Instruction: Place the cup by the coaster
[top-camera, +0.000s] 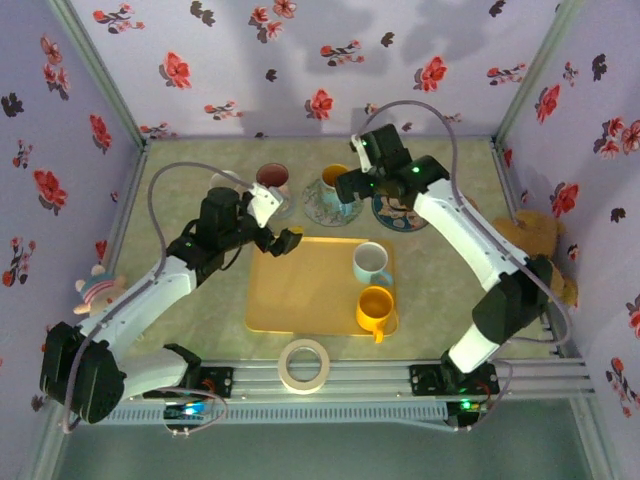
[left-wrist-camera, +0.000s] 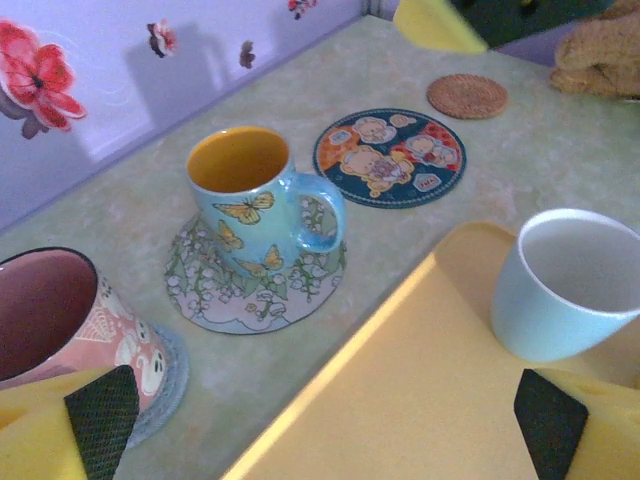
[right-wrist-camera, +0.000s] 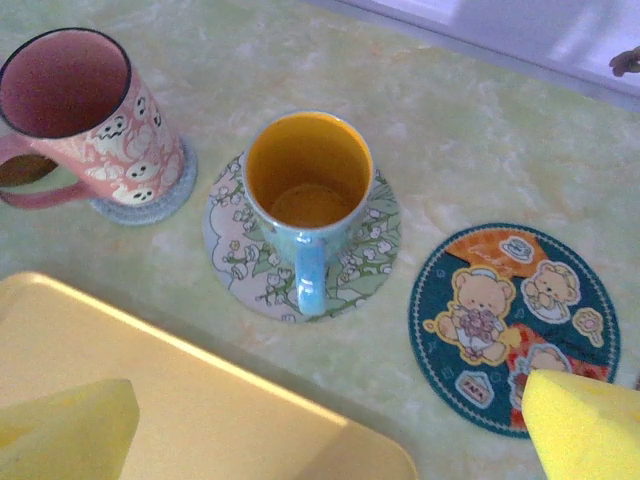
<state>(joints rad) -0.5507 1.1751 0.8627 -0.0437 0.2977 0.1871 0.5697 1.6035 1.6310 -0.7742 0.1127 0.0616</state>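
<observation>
Blue butterfly cup (right-wrist-camera: 305, 195) — upright on floral coaster (right-wrist-camera: 235, 260)

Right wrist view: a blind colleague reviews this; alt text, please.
A blue mug, orange inside, stands on a floral coaster, handle toward the camera. Left of it a pink mug sits on a grey coaster; right of it lies a bare bear-print coaster.

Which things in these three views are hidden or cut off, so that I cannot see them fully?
Top external: the bear coaster is half covered by the right arm.
Left wrist: the pink mug is cut by the left edge.
Left wrist: the pale blue cup is cut by the right edge.
</observation>
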